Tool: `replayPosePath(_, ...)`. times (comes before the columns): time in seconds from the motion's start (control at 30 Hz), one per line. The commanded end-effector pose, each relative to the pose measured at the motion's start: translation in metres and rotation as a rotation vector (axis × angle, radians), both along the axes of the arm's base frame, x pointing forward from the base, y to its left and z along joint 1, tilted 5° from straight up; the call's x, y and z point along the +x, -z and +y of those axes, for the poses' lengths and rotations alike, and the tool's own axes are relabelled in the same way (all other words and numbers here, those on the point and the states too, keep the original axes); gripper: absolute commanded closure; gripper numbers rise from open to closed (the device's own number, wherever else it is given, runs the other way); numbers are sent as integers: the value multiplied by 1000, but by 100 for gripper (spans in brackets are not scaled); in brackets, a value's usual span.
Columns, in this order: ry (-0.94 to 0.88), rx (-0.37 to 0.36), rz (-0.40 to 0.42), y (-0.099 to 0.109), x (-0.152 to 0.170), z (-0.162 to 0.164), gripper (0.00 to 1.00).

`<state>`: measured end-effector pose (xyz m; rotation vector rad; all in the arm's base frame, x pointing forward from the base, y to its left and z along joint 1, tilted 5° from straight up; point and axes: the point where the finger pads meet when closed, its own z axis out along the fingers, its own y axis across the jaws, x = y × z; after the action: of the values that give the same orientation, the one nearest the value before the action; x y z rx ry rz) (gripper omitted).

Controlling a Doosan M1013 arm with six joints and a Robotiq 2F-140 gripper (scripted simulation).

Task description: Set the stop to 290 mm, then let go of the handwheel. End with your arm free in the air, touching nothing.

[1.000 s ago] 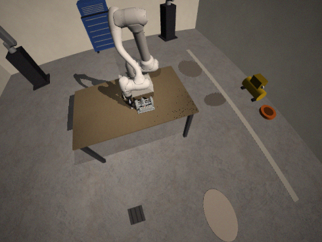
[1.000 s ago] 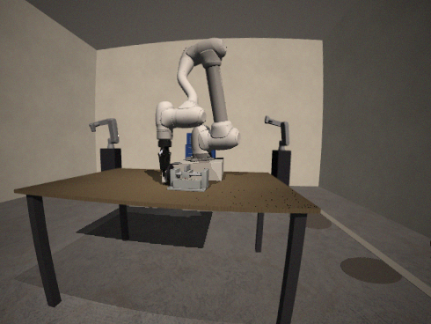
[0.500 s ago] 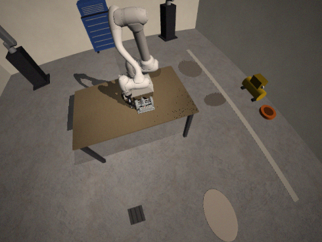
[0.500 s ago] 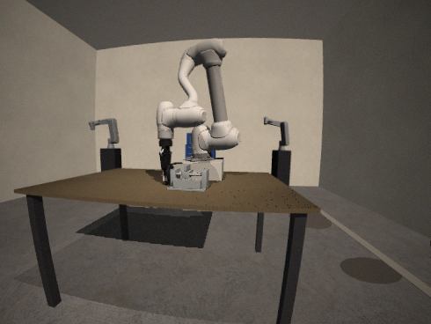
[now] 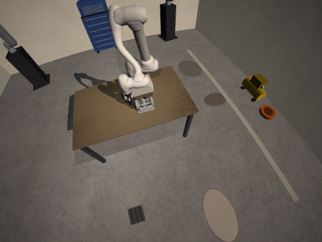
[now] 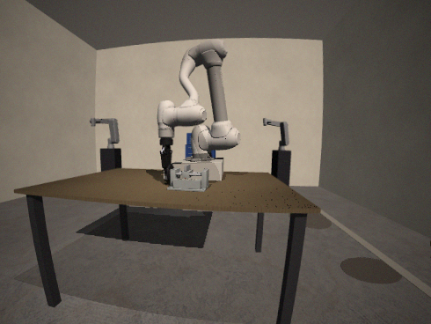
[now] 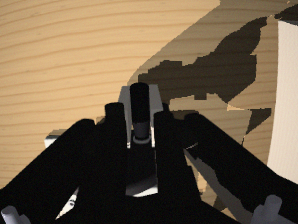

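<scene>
A small grey stop fixture [image 5: 146, 104] stands on the brown table [image 5: 131, 108], just in front of the arm's base; it also shows in the exterior view [image 6: 189, 178]. My gripper [image 5: 129, 97] [image 6: 166, 169] points down at the fixture's left side, low over the table. In the wrist view my black fingers are shut on the dark handwheel handle [image 7: 140, 112], which sticks up between them from a grey part. The stop's scale cannot be read.
The pale base [image 7: 286, 96] of my arm stands at the right edge of the wrist view. Around the table are black pedestals with small grey robot arms, a blue cabinet [image 5: 96, 26], and a yellow machine [image 5: 255, 86] with an orange bowl [image 5: 267, 112] on the floor.
</scene>
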<state>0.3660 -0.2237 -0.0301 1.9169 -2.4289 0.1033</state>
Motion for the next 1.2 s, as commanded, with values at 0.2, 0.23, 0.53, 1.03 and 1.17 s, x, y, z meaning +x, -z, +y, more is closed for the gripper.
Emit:
replayPosePath(0.2,0,0,0,-6,-4,2,96)
replayPosePath(0.23,0,0,0,-7,-5,2,96)
replayPosePath(0.53,0,0,0,-17,-9,3,96)
replayPosePath(1.03,0,0,0,-40,-6,5,96)
replayPosePath(1.17,0,0,0,-47,-2,4,96)
